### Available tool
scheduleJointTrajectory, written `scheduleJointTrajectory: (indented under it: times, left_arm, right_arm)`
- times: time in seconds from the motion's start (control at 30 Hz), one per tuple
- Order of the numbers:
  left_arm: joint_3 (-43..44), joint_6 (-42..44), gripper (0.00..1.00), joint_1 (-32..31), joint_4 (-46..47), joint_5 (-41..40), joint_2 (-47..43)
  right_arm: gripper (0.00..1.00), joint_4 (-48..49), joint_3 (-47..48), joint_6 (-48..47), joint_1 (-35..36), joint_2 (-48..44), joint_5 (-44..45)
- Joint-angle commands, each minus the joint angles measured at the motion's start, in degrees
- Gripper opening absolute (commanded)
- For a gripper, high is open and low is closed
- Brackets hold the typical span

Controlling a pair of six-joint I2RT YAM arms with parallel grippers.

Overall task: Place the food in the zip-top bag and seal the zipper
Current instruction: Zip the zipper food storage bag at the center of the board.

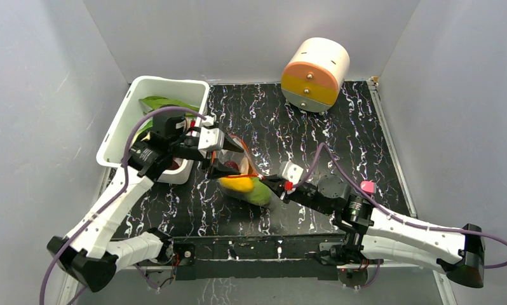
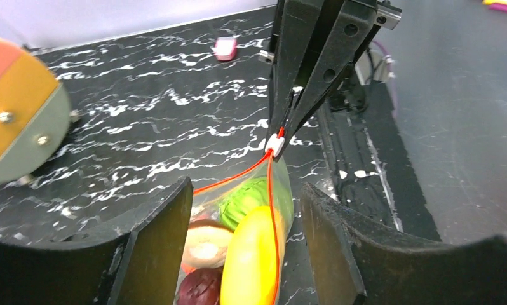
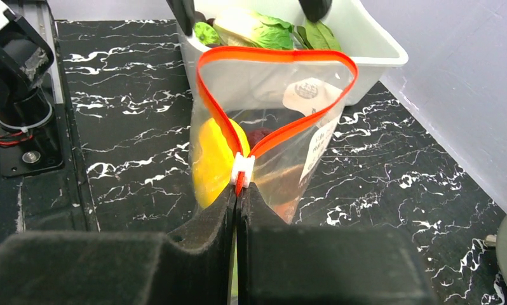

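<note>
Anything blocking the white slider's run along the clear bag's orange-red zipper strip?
Nothing visible. The orange-red zipper strip is bare from the white slider at the right gripper to the far edge; the yellow oval fruit sits below it.

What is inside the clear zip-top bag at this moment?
A yellow fruit, green cabbage, peach piece and dark round fruit show through the zip-top bag. Anything beneath or behind them is covered and cannot be seen.
</note>
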Motion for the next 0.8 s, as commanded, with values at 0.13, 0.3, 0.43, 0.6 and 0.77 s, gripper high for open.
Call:
scheduleJointTrajectory:
  times: [0.13,0.3,0.43,0.6,0.77]
  left_arm:
    - [-2.1,6.6,0.59,-0.9,0.6,12.0,4.4]
    - [-2.7,10.1,0.57,-2.8,-2.1,14.1,6.9]
    - [-2.9,11.1,0.56,-5.1,-1.7,12.6,8.2]
    - [-2.2,13.8,0.51,-7.0,-3.9,11.3,10.5]
    - [-1.8,15.6,0.43,-7.8,-5.8,10.5,11.6]
  right_arm:
    - [0.00,8.4,3.2,2.0,0.2,1.0,-2.9]
    - [0.00,8.6,3.5,1.9,0.2,2.4,-3.8]
    - [0.00,9.1,3.7,1.9,0.2,3.1,-4.2]
    - [0.00,9.7,3.8,2.1,0.2,3.7,-4.4]
    - [0.00,9.5,3.8,2.3,0.2,3.8,-4.7]
